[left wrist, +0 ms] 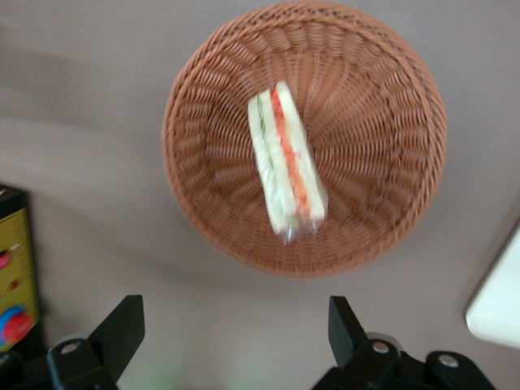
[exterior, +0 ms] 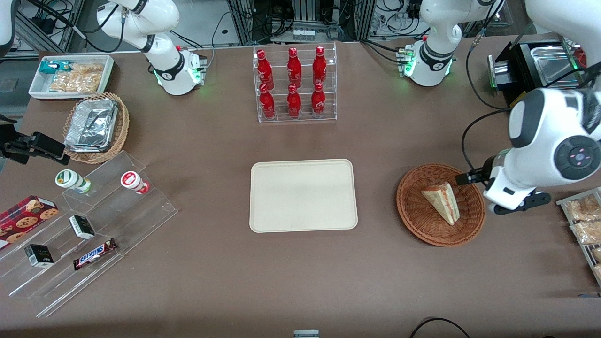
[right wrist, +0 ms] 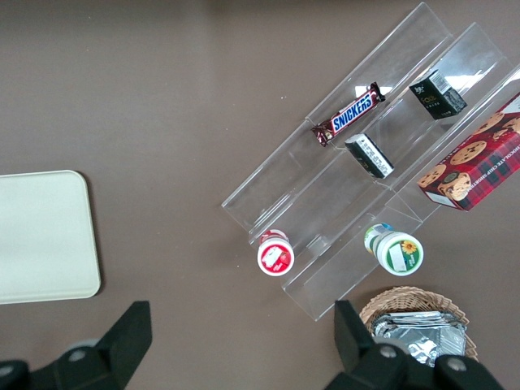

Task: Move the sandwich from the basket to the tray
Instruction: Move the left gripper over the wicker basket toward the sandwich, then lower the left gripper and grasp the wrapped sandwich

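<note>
The sandwich (exterior: 441, 201) (left wrist: 284, 158), a wrapped wedge showing red and green filling, lies in the round reddish-brown wicker basket (exterior: 413, 220) (left wrist: 187, 146). The cream tray (exterior: 303, 195) (left wrist: 500, 301) lies flat at the table's middle, with nothing on it. The basket is beside it, toward the working arm's end. My left gripper (exterior: 498, 197) (left wrist: 234, 313) hovers above the basket, just inside its rim, toward the working arm's end. It is open, its fingers (left wrist: 122, 325) spread wide with nothing between them. It is apart from the sandwich.
A clear rack of red bottles (exterior: 295, 84) stands farther from the front camera than the tray. A wire rack of snack bags (exterior: 584, 220) and a black appliance (exterior: 535, 65) flank the working arm. Acrylic steps with snacks (exterior: 94, 225) lie toward the parked arm's end.
</note>
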Controlling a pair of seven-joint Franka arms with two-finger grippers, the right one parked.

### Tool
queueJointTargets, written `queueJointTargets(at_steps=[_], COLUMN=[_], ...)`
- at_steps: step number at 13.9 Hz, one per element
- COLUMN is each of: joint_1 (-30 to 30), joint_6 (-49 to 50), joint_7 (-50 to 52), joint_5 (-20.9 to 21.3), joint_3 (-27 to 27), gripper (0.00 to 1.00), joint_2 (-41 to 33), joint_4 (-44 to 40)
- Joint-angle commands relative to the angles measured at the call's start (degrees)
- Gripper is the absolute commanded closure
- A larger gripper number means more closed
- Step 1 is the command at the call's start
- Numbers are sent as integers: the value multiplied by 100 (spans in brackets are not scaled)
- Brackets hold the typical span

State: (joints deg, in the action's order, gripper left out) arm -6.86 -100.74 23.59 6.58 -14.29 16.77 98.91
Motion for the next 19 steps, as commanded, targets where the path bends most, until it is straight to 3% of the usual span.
queueJointTargets(at_steps=[1, 10, 19], joint_1=[-26, 18, 27], joint_6=[-953, -2494, -2609], joint_7=[268, 2790, 2853], joint_5=[63, -8, -17], joint_3=[110, 110, 110], gripper=[0, 0, 0], joint_2=[-227, 643, 1039], joint_4=[821, 867, 893])
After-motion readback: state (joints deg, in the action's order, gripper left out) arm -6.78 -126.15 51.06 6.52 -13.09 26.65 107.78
